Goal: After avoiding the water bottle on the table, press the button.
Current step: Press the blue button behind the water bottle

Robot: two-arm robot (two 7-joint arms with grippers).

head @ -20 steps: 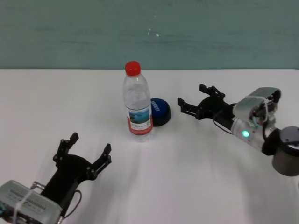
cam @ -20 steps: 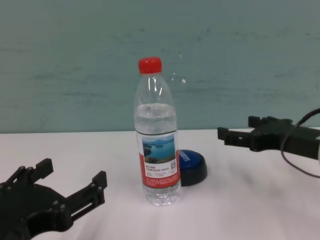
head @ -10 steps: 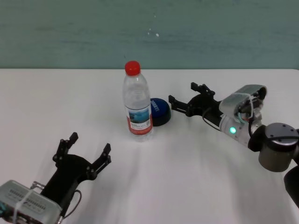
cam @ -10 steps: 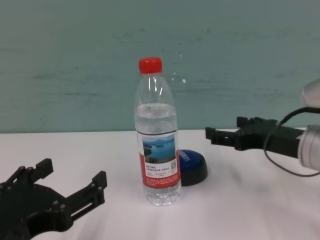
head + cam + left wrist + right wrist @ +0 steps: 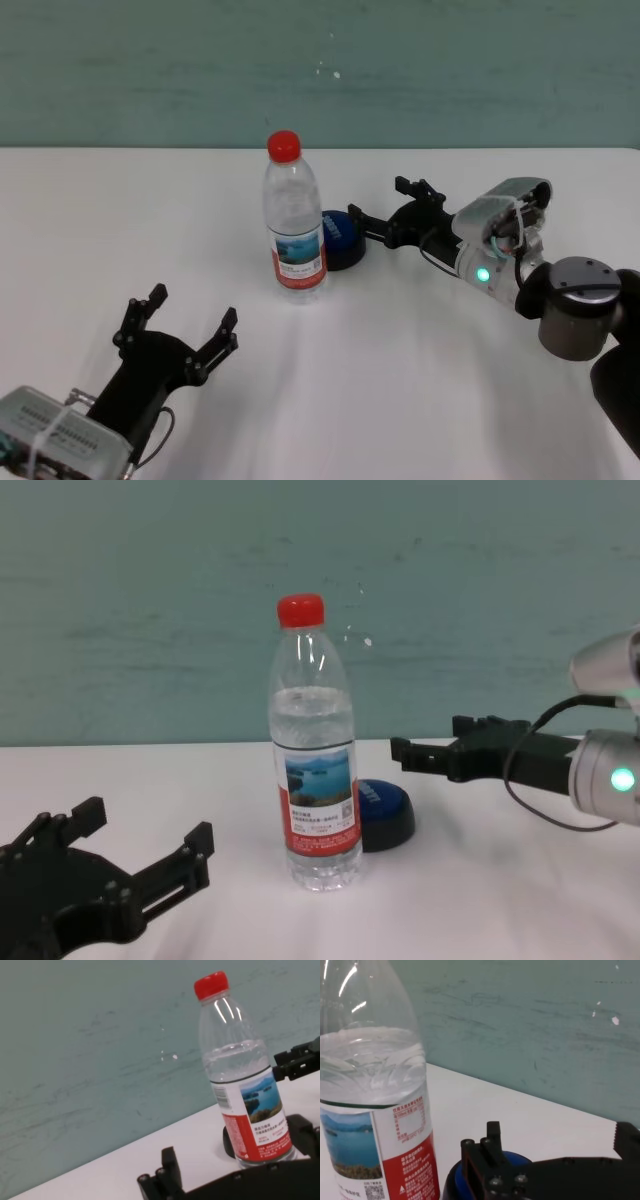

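White table (image 5: 420,400); water bottle (image 5: 295,225) upright; button (image 5: 341,239) just behind-right, both resting on it

The right claw (image 5: 380,208) sits right of centre in the head view, its black fingers spread and pointing toward the frame's left. Its silver wrist, lit by a green lamp, trails off toward the right edge. In the chest view the same claw (image 5: 432,742) reaches in level from the right side, at mid-height. The left claw (image 5: 180,322) rests in the lower left of the head view, fingers spread wide, its forearm running into the bottom left corner.
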